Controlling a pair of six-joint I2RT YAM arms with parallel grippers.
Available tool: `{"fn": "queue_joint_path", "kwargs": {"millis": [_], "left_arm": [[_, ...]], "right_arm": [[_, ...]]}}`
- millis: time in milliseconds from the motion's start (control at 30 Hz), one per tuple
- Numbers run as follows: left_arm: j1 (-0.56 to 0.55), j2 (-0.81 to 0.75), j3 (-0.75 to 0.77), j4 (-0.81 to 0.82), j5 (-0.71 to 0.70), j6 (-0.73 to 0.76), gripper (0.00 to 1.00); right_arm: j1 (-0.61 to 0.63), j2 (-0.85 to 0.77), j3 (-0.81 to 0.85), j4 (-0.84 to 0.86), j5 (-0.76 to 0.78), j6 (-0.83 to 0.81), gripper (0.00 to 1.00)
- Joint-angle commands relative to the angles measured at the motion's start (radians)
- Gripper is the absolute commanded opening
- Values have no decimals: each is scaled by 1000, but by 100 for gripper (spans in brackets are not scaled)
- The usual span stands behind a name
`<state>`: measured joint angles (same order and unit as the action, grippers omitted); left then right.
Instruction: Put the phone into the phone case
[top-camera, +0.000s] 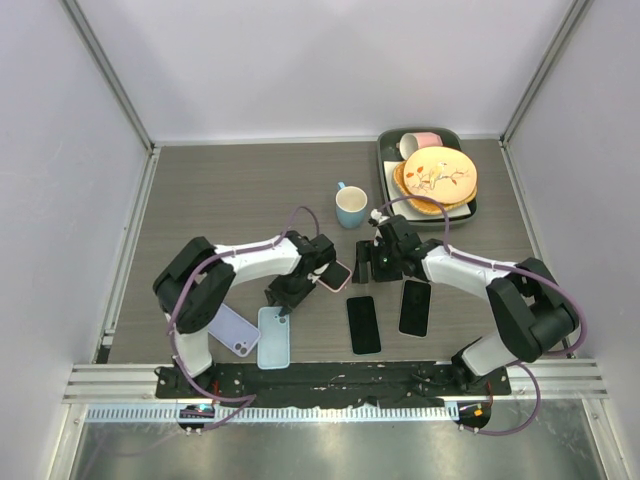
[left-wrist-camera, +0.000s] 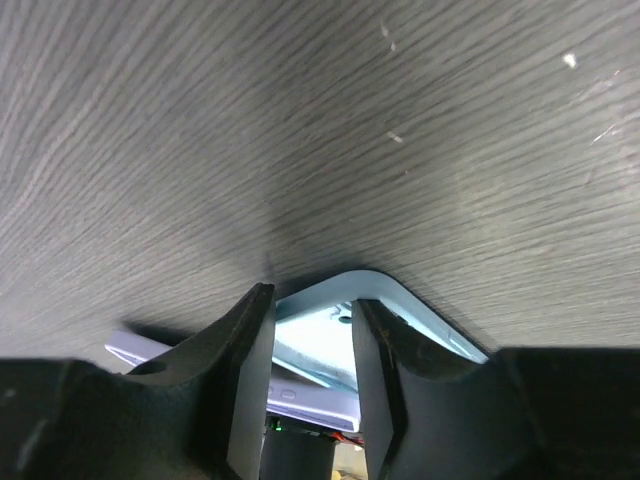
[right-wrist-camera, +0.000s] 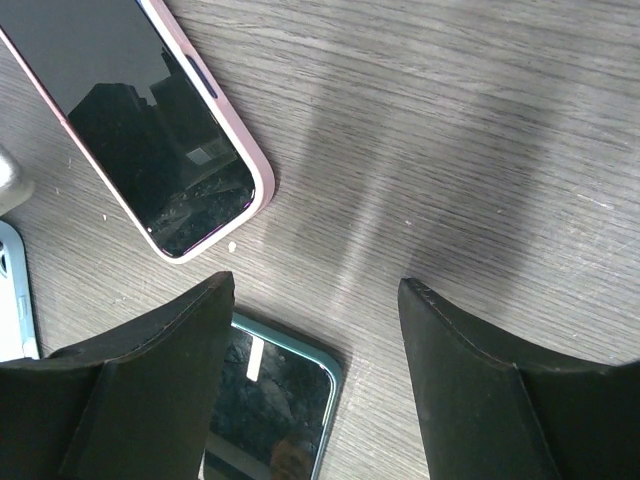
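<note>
Lying flat on the dark wood-grain counter (top-camera: 220, 190) are two bare black phones, screens up. The left phone (top-camera: 363, 324) shows a thin teal rim in the right wrist view, and the right phone (top-camera: 415, 307) sits just beside it. The empty light blue phone case (top-camera: 273, 338) lies near the counter's front edge with its open side up. A lavender piece (top-camera: 233, 330) touches or overlaps its left side; whether that is a case or a phone cannot be told. A third phone, already in a pink case (top-camera: 335, 275), lies tilted between the two arms.

The left tool (left-wrist-camera: 312, 298) stands over the far end of the blue case. Its fingers are drawn close with a narrow gap, and the case's rounded corner shows just past them. Whether they pinch the rim cannot be told. The right tool (right-wrist-camera: 315, 280) hangs with its fingers spread wide and holds nothing. The teal-rimmed phone's top corner is just below it and the pink-cased phone is off to one side.

A blue mug (top-camera: 351, 206) stands behind the tools, and a tray (top-camera: 388, 160) of plates fills the far right corner. The far left of the counter is bare up to the wall.
</note>
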<state>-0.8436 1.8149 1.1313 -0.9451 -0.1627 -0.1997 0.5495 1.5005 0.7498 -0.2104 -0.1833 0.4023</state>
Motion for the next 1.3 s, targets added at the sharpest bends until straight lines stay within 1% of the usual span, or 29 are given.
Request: {"fn": "queue_joint_path", "kwargs": {"millis": [0,33,100,133,167,200,233,267,300,367,467,533,700,767,933,1067,1167,1200,1233,1267], "left_arm": [[14,78,41,-4,-47,16,37],[18,84,42,-7,-47,16,31],[23,86,44,-6,-35,20,24],[23,81,44,-6,-32,20,18],[23,74,44,-1,-18,20,16],[23,63,45,20,21,17,11],[23,41,47,31,37,13,9],[23,26,48,40,46,10,6],[24,14,54,63,17,-16,0],[26,-23,62,97,-17,-47,0],[55,-66,56,156,14,-98,0],[93,-81,47,186,40,-151,0],[164,-108,-11,264,37,-268,0],[167,-112,-25,264,16,-313,0],[167,-126,-65,250,22,-389,0],[167,-167,-145,264,64,-469,0],[166,-206,-197,287,95,-497,0],[164,-215,-206,295,109,-506,2],[163,-227,-211,299,114,-506,10],[160,-236,-215,304,115,-504,36]], "right_arm": [[1,-5,20,2,16,-30,72],[0,-8,20,-1,21,-34,72],[-2,-14,22,-4,30,-34,72],[-6,-22,23,-4,30,-37,72],[-8,-23,23,-4,33,-40,72],[-8,-26,25,-3,33,-39,72],[-10,-29,26,-4,34,-40,72],[-11,-32,26,-4,33,-42,72],[-13,-34,26,-4,33,-42,72],[-14,-39,26,-4,33,-42,72],[-16,-43,29,-7,36,-43,72],[-17,-48,31,-10,35,-43,72],[-19,-63,31,-21,39,-43,72],[-19,-65,34,-32,45,-46,72],[-19,-65,42,-35,48,-46,72],[-19,-63,42,-34,51,-46,72],[-19,-59,42,-30,47,-43,72],[-17,-56,43,-30,47,-45,72],[-17,-54,43,-29,42,-45,72],[-19,-52,46,-29,41,-43,72]]}}
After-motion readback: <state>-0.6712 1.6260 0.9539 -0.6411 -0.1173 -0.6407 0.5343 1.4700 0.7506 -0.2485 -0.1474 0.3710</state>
